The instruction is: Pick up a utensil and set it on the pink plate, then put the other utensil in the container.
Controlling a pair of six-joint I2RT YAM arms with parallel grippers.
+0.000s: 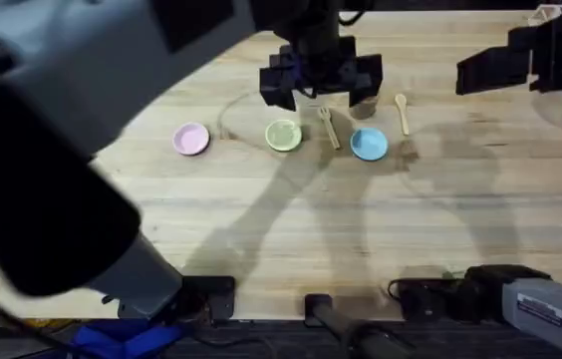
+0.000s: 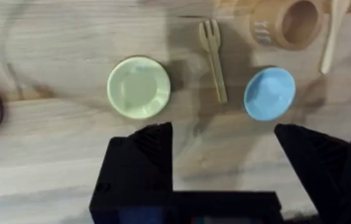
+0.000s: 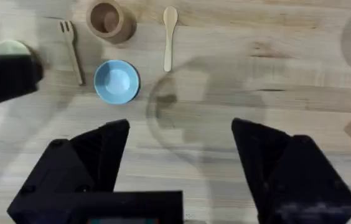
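- Overhead: the left gripper point(image 1: 321, 88) is held spread above the fork point(image 1: 330, 128), which lies between the yellow plate point(image 1: 283, 135) and the blue plate point(image 1: 369, 145), toward the tabletop's point(image 1: 261, 229) far edge. The pink plate point(image 1: 191, 139) sits empty, well apart from the fork.
- Left wrist: the fork point(image 2: 213, 59) lies flat; a descent off its thin handle could push it aside or catch a neighbouring plate.
- Right wrist: the right gripper point(image 3: 178, 165) is spread and holds nothing. The cup point(image 3: 107, 20) looks empty, with the spoon point(image 3: 170, 36) just beside it.
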